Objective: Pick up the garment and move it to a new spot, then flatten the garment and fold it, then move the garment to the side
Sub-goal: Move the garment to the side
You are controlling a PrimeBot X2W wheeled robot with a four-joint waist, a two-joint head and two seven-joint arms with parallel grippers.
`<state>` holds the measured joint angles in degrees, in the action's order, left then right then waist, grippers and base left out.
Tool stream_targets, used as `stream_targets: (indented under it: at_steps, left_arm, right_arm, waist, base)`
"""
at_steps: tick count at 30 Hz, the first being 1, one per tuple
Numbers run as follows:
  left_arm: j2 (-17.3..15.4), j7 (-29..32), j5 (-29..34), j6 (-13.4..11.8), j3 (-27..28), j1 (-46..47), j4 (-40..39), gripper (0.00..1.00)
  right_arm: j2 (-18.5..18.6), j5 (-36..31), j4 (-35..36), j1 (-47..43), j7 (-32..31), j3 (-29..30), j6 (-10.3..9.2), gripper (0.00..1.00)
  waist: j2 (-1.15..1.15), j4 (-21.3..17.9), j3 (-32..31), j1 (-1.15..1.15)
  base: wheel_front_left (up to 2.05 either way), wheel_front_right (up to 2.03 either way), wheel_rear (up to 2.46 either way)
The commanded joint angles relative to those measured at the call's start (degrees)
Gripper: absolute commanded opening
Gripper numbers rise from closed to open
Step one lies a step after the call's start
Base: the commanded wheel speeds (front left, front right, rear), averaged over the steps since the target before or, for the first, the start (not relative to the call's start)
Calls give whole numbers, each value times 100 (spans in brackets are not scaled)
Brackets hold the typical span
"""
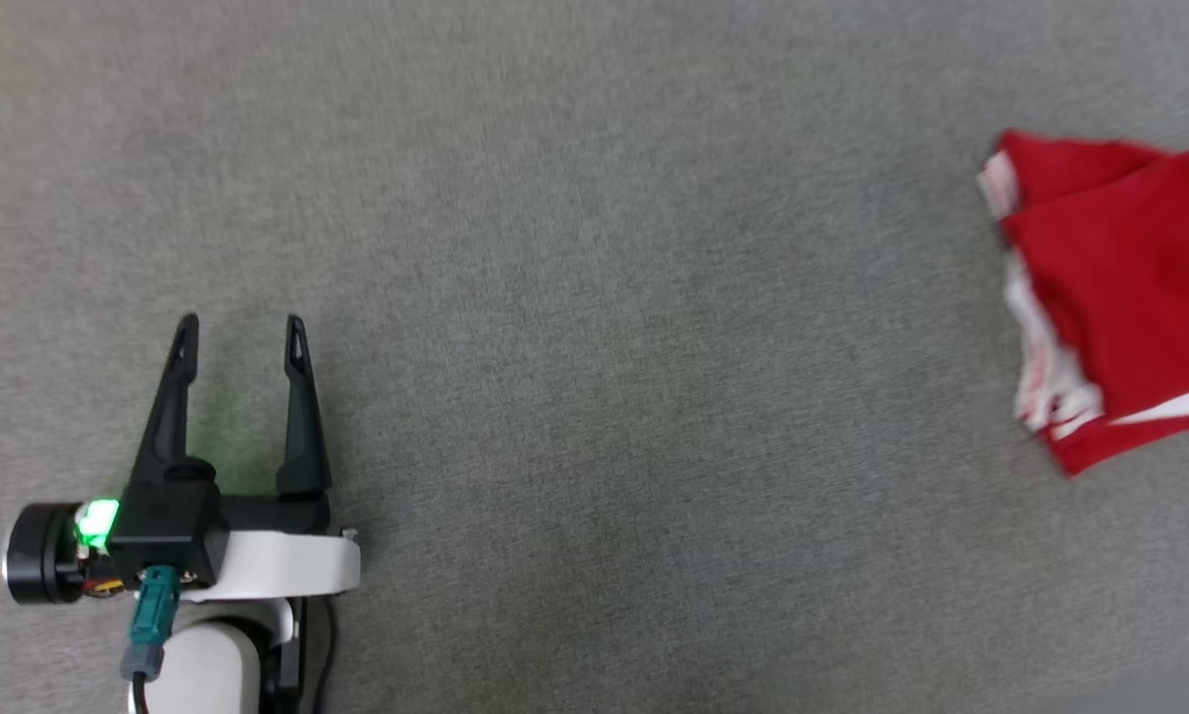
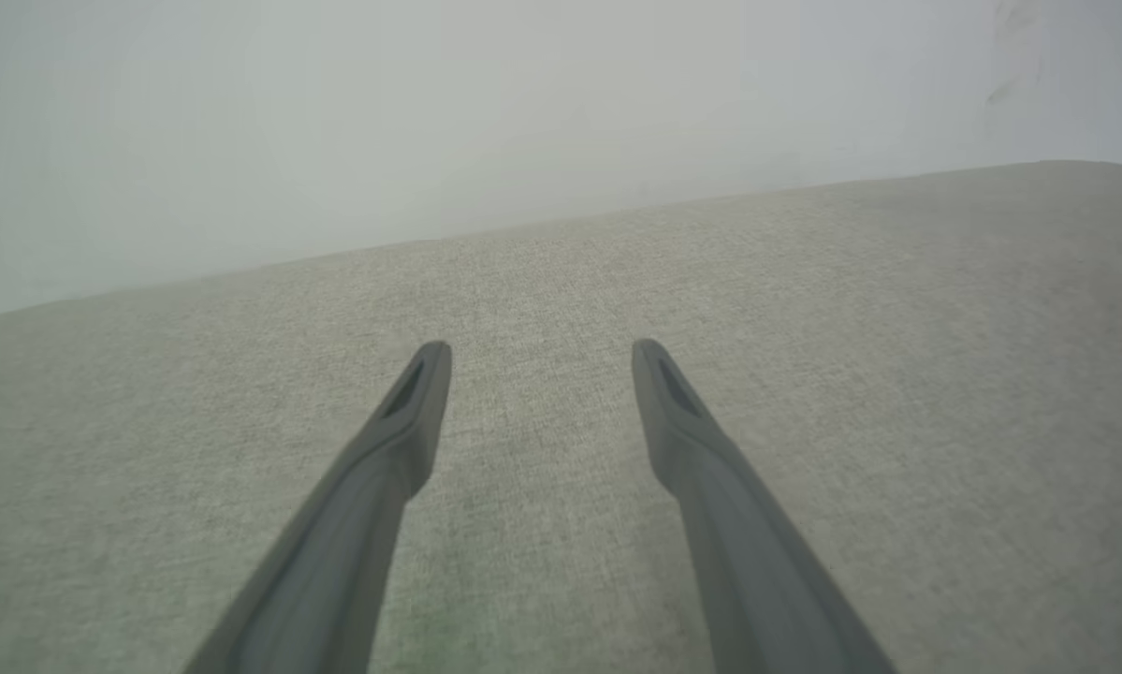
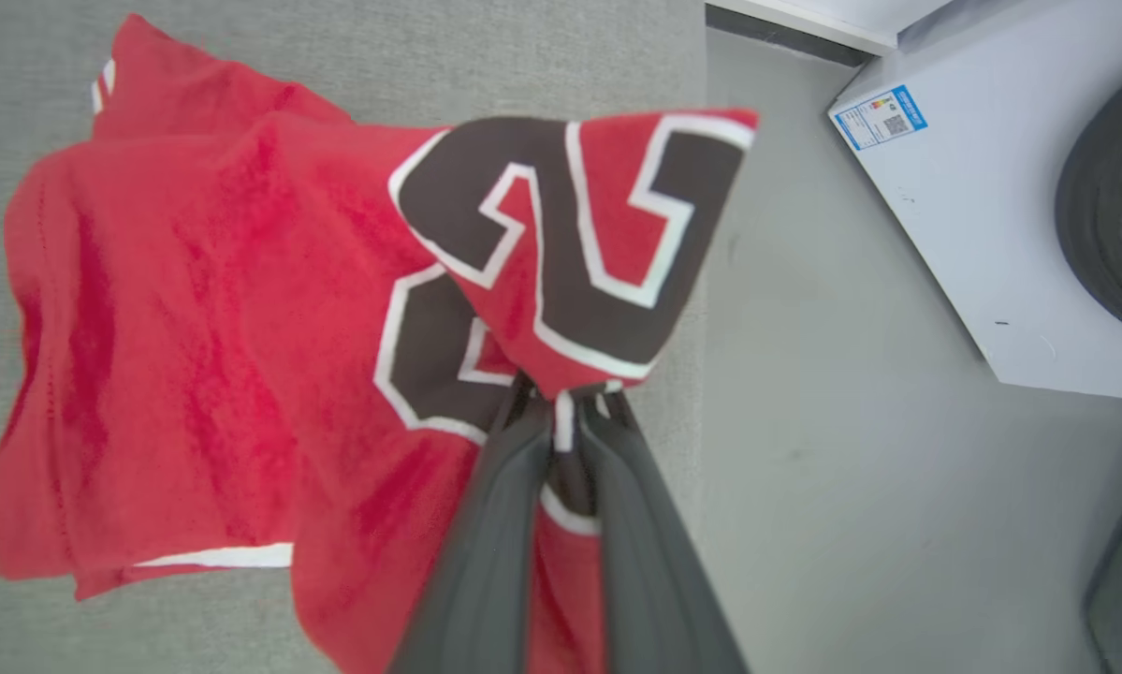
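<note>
The garment (image 1: 1129, 288) is a red jersey with white striped trim, bunched at the right edge of the head view on grey cloth. In the right wrist view the garment (image 3: 196, 337) hangs and drapes to the left, its black white-edged number folded over the fingertips. My right gripper (image 3: 565, 407) is shut on a pinch of that fabric near the number. My left gripper (image 1: 241, 332) rests far to the left, open, nothing between its fingers. In its own wrist view the left gripper (image 2: 540, 360) points across bare cloth.
The grey cloth surface (image 1: 594, 347) stretches wide between the left gripper and the jersey. Beyond its edge in the right wrist view lie a grey floor (image 3: 832, 449) and a white appliance (image 3: 972, 215) with a dark round door. A pale wall (image 2: 429, 112) stands behind the surface.
</note>
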<state>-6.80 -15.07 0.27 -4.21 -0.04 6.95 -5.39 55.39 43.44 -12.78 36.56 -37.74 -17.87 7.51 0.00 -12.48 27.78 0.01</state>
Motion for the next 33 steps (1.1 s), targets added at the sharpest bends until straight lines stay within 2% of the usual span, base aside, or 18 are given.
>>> stream_targets:
  at_steps: [1,7,19,20,21,25,29,30,33]
  left_arm:
    - [-51,-13,21,0,-3,109,-57,100]
    - [-140,-12,34,-8,-28,298,-193,100]
    - [-275,6,-33,-67,46,448,-171,100]
    - [-269,6,-40,-64,47,444,-161,100]
    - [-252,6,-57,-67,38,437,-147,100]
    - [-163,3,-92,-76,7,383,-75,100]
    - [-68,-13,-135,-127,17,254,-23,100]
    - [-68,-13,-135,-127,17,254,-23,100]
    - [2,-13,-139,-150,10,89,47,100]
  right_arm:
    - [84,-146,-210,205,70,84,-4,0]
    - [164,-491,-936,657,205,426,-5,0]
    - [-167,-1147,-1920,996,508,934,-5,0]
    - [-227,-1157,-2001,986,494,968,-6,60]
    - [-261,-1217,-2045,964,501,970,-5,100]
    - [-311,-1616,-2177,914,959,1090,-6,100]
    - [-369,-2115,-2135,938,1845,1194,-5,100]
    - [-369,-2115,-2135,938,1845,1194,-5,100]
    - [-552,-2536,-2060,1002,2723,1307,-5,100]
  waist:
    - [0,31,302,-1]
    - [0,102,702,-1]
    - [0,177,914,-1]
    - [0,184,874,-1]
    - [0,198,819,-1]
    - [0,275,515,-1]
    - [0,366,81,-1]
    - [0,366,81,-1]
    - [0,450,-291,-1]
  base:
    - [0,0,0]
    - [0,0,0]
    - [0,0,0]
    - [0,0,0]
    - [0,0,0]
    - [0,0,0]
    - [0,0,0]
    - [0,0,0]
    - [0,0,0]
